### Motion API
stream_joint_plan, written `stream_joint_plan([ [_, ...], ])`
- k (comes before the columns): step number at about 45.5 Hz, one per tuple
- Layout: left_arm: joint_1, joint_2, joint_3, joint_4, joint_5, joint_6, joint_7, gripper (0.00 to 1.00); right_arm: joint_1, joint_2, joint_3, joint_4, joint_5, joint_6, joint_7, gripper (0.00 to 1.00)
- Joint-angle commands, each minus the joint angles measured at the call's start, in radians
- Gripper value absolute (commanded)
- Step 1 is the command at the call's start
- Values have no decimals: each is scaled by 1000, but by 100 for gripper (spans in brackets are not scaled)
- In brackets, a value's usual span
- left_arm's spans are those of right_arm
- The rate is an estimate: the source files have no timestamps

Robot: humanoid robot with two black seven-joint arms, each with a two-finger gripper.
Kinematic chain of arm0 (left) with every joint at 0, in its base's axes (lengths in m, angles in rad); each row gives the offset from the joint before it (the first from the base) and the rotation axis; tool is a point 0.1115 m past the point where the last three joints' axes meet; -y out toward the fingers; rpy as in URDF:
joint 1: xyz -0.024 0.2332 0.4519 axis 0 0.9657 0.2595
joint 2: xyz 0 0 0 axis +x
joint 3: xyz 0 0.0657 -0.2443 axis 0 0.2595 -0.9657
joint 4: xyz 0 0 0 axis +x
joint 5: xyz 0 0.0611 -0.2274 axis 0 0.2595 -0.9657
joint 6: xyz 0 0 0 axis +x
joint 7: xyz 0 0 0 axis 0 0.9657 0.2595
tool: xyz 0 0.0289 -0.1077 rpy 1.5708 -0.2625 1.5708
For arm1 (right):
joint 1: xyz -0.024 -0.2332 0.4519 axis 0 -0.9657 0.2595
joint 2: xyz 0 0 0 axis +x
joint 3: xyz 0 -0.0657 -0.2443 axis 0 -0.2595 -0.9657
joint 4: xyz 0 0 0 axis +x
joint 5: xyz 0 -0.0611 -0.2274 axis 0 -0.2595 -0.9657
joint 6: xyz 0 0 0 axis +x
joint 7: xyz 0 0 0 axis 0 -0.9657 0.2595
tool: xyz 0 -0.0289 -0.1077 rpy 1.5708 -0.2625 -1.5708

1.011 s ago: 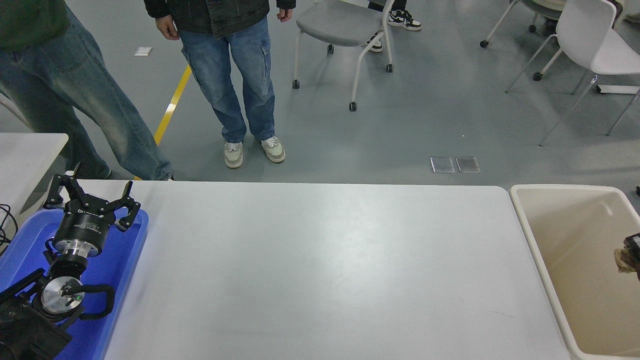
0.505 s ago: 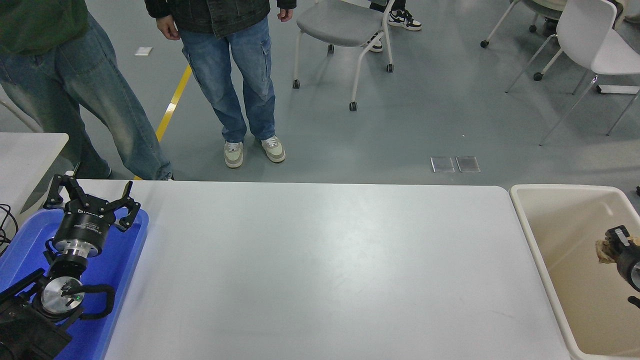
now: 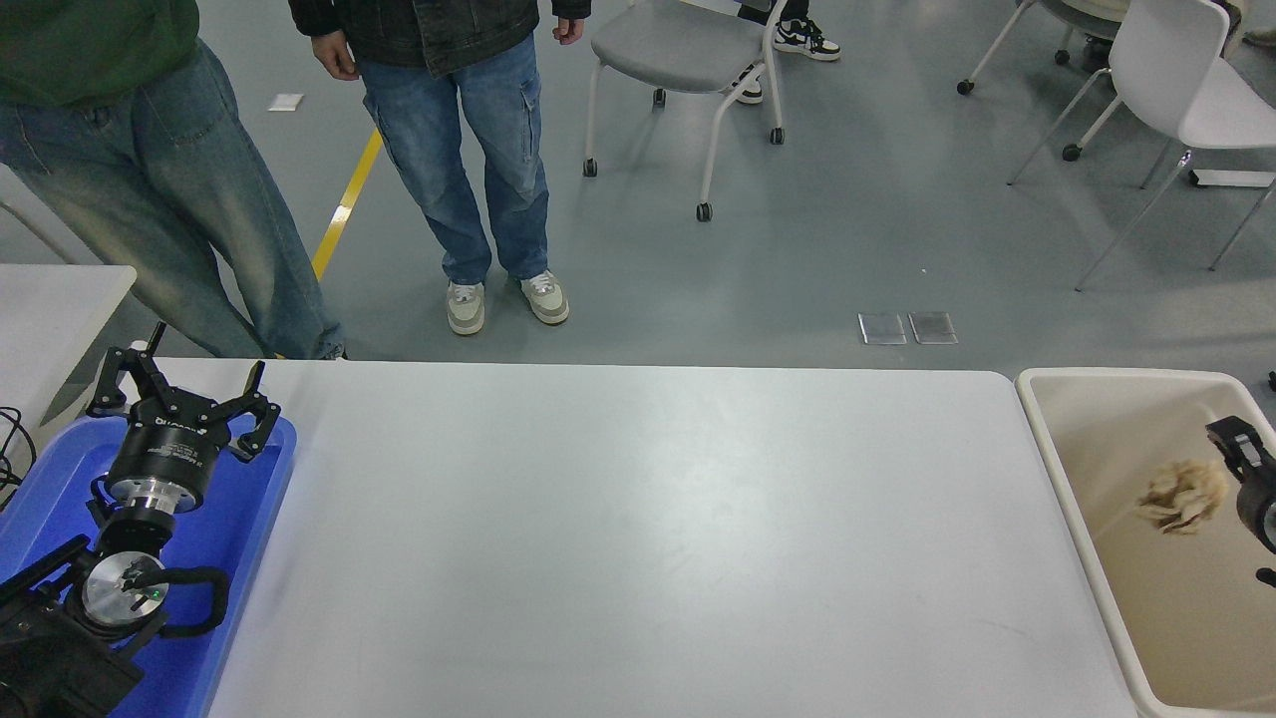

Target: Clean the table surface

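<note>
Head view shows the big plain white-grey rectangular tabletop (image 3: 638, 538) with rounded corners filling most of the lower frame, smooth and matte, with nothing lying on its open middle. Off at 3 o'clock, just beside the table's right end, sits a beige plastic tub (image 3: 1057, 439) with a pale rim. Over at 9 o'clock a blue plastic tray (image 3: 224, 558) lies on the table's left end, running down to the 7 o'clock corner. A corner of a smaller white table (image 3: 60, 309) pokes in at the left edge, a bit above the tray.

Left black gripper (image 3: 179, 384) is parked over the blue tray, its fingers spread wide apart and holding nothing, pointing toward 12 o'clock. Right black gripper (image 3: 1236, 454) comes in from the right edge over the tub, only partly in frame, so can't tell how far apart its fingers are. Just to its 9 o'clock there's a crumpled tan wad of paper or cloth (image 3: 1183, 496) inside the tub, slightly blurred; can't tell if it touches the gripper.

Two people in blue jeans (image 3: 469, 150) stand past the far edge at 11 o'clock.
</note>
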Motion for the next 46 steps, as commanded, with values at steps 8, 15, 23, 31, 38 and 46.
stream_joint_plan([
  [8,2,0,0,0,-1,0,-2,100,7,-2,-3,-4,37,-1,0,100],
  [15,2,0,0,0,-1,0,-2,100,10,-15,5,-2,80,6,0,100],
  [23,2,0,0,0,-1,0,-2,100,29,-19,8,-1,230,9,5,100],
  [31,2,0,0,0,-1,0,-2,100,41,-51,67,91,394,43,5,100],
  [38,2,0,0,0,-1,0,-2,100,0,-136,308,301,426,48,12,100],
  [46,2,0,0,0,-1,0,-2,100,-83,-181,504,493,420,55,12,100],
])
